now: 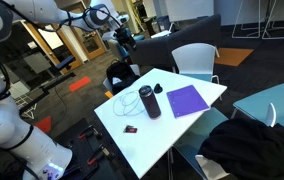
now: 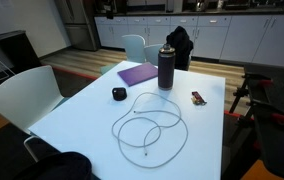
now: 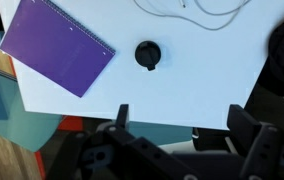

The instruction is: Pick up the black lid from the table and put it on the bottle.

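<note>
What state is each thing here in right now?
gripper: open, empty, clear of the table.
black lid: lying on the table, apart from the bottle.
bottle: upright, uncapped.
purple notebook: closed, lying flat.
white cable: loosely looped on the table.

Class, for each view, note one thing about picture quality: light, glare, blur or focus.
In an exterior view the white table is bright, nearly washed out, the room dim; in an exterior view the light is even and the cable crisp; in the wrist view the gripper is dark and blurred, the purple notebook sharper.
</note>
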### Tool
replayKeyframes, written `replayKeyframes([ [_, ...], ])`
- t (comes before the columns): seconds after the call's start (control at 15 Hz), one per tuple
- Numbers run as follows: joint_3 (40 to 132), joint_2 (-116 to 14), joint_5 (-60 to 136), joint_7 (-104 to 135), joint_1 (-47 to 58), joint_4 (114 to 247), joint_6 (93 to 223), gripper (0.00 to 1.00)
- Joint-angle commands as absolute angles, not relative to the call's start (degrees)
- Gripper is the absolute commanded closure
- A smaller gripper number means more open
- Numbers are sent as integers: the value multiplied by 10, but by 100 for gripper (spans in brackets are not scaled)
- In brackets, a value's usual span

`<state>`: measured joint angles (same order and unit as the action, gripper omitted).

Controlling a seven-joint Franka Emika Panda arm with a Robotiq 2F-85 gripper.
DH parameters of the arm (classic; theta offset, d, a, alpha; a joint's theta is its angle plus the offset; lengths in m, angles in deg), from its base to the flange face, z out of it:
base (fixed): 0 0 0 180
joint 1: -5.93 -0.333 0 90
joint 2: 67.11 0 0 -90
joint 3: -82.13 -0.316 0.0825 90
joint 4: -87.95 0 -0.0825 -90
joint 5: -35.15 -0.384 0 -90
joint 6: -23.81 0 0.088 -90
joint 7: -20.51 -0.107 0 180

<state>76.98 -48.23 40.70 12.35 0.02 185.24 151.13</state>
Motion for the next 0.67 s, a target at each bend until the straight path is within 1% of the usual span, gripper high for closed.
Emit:
replayKeyframes([
  [0.0,779,-470,406,121,-7,1851,1534,0],
  [0.27,775,-405,406,187,0,1821,1558,0],
  [0.6,785,-287,411,213,-1,1775,1662,0],
])
